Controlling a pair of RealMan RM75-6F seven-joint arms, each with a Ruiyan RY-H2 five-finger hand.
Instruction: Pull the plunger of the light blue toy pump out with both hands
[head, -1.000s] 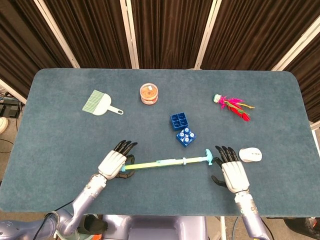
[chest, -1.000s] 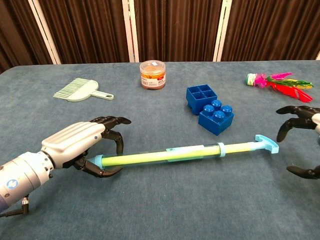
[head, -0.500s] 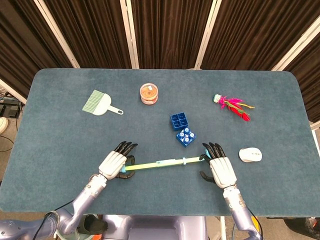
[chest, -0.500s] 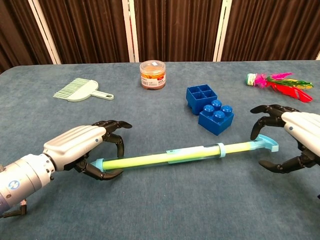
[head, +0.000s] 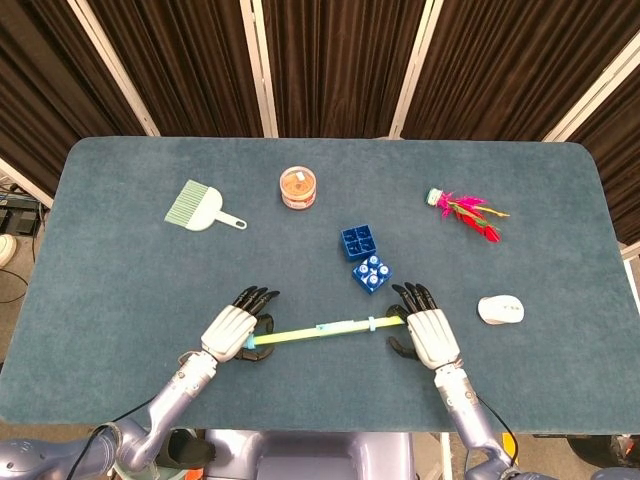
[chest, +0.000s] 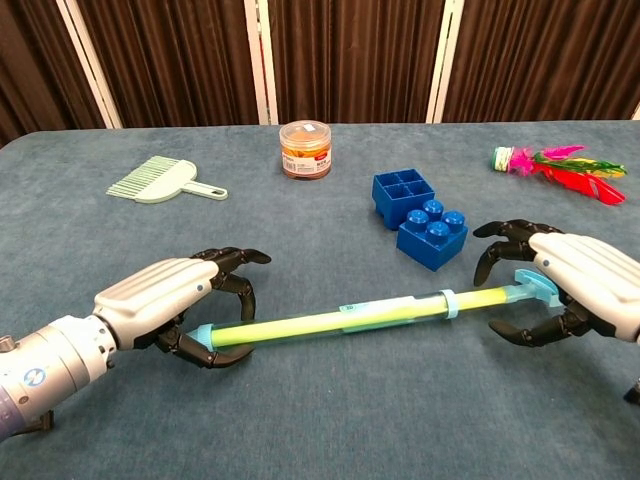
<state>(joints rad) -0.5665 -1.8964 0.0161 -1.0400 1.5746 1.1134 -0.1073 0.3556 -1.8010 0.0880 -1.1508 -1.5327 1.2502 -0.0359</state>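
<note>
1. head view: within the last second the right hand (head: 430, 335) had slid leftward from beside the white computer mouse (head: 501, 310) to the handle end of the light blue toy pump (head: 320, 329), which lay flat near the front edge of the blue-grey felt tabletop (head: 120, 270). the left hand (head: 232, 328) had stayed curled over the pump's other end. both ends were now covered, so i judged the pull could begin soon.

2. chest view: the left hand (chest: 165, 300) gripped the barrel cap. the right hand (chest: 565, 285) arched over the light blue t-handle (chest: 533, 284) with its fingers apart, not yet gripping. the yellow-green plunger rod (chest: 480, 295) showed plainly along most of the pump's length.

3. nearby: two dark blue building bricks (chest: 420, 222) sat just behind the rod, the closest obstacle; an orange-filled clear jar (chest: 305, 149), a pale green hand brush (chest: 160, 181) and a pink feathered shuttlecock (chest: 560, 165) lay well apart.
</note>
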